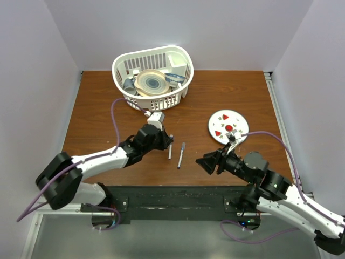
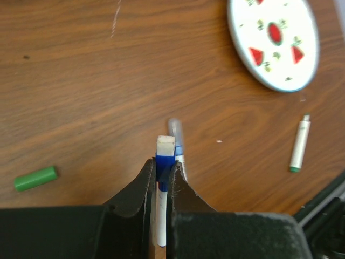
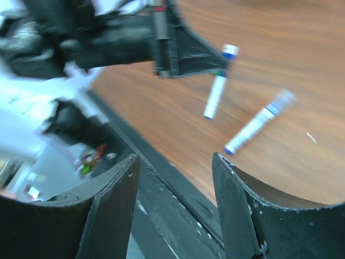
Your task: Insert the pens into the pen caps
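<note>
Well, the left claw [image 2: 163, 167] is pinched tight on a pen [image 2: 165, 148], gripping it at the blue band just under its white end. The barrel slants down toward the wooden table [image 1: 97, 108], and I can't tell whether its lower end touches. A second pen [image 1: 181, 155] lies flat on the table just to the right of the held one, with a pale see-through cap on its far end. The right claw [image 3: 173, 162] is held high near the front edge with its two fingers spread apart and nothing between them, facing those two pens. A third pen [image 2: 299, 144] with a green end lies near a round plate [image 2: 272, 40] painted with red fruit. A green cap [image 2: 35, 178] lies on its side, well apart from all the pens. A white basket [image 1: 156, 102] of dishes stands at the back.
</note>
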Robot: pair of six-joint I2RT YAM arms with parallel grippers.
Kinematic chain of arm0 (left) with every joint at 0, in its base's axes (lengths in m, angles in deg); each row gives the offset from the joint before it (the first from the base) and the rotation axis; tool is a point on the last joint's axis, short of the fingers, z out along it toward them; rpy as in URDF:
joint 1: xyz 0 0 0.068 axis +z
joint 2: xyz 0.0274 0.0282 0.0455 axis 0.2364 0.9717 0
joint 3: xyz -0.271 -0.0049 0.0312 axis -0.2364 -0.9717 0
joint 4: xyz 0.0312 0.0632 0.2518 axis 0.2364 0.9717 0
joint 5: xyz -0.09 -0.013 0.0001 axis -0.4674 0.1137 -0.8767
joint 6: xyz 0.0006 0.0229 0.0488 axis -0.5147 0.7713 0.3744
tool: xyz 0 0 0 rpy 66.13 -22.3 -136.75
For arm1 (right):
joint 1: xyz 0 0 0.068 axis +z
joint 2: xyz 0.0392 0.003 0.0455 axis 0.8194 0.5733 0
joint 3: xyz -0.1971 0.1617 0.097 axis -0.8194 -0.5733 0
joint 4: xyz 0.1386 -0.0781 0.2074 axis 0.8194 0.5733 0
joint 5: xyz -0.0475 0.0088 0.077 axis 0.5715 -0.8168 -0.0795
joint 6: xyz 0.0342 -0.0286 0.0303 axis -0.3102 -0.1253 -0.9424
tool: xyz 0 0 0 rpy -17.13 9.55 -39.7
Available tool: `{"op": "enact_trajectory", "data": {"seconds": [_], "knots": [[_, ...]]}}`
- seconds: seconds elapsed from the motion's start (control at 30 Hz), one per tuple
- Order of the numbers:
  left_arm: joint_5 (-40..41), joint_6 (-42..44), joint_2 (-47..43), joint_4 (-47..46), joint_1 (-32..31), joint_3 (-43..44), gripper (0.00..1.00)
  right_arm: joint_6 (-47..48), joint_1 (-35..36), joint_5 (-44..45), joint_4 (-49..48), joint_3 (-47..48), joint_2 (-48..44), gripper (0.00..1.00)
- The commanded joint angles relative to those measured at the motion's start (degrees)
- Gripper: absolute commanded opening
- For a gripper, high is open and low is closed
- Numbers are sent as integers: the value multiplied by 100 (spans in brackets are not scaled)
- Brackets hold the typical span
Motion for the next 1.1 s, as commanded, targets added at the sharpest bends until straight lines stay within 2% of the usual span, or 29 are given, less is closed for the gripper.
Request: {"op": "enact_trajectory", "data": {"seconds": [0.0,0.1,0.2,0.43,0.57,0.63,0.7,0.8,0.83,0.9,0.93,1.07], "knots": [[235,225,497,242,130,429,0,-1532,-5,1932,1769,564,576,60],[130,242,743,197,183,482,0,-2492,-5,2748,2728,855,1008,59],[182,207,1007,399,192,622,0,-3170,-5,3128,3257,987,1431,59],[209,-48,1307,680,236,719,18,-4376,-5,3866,3953,1004,2046,55],[148,-83,1193,778,289,772,36,-4711,-58,4244,4217,1180,2608,54],[69,-74,1105,848,289,789,39,-4737,-207,4298,4209,1233,2846,54],[16,-57,965,909,298,833,47,-4607,-452,4264,4043,1224,2995,54],[-125,13,771,1041,315,930,65,-4404,-830,4062,3788,1172,3119,53],[-221,83,710,1311,315,965,74,-4403,-892,4052,3761,1137,3197,52],[-266,145,473,1436,324,1044,84,-4299,-1068,3991,3577,1110,3277,52],[-266,224,394,1567,324,1088,93,-4246,-1130,3956,3498,1067,3364,52],[-134,479,-63,1999,333,1246,99,-4166,-1446,3702,3225,900,3716,49]]}}
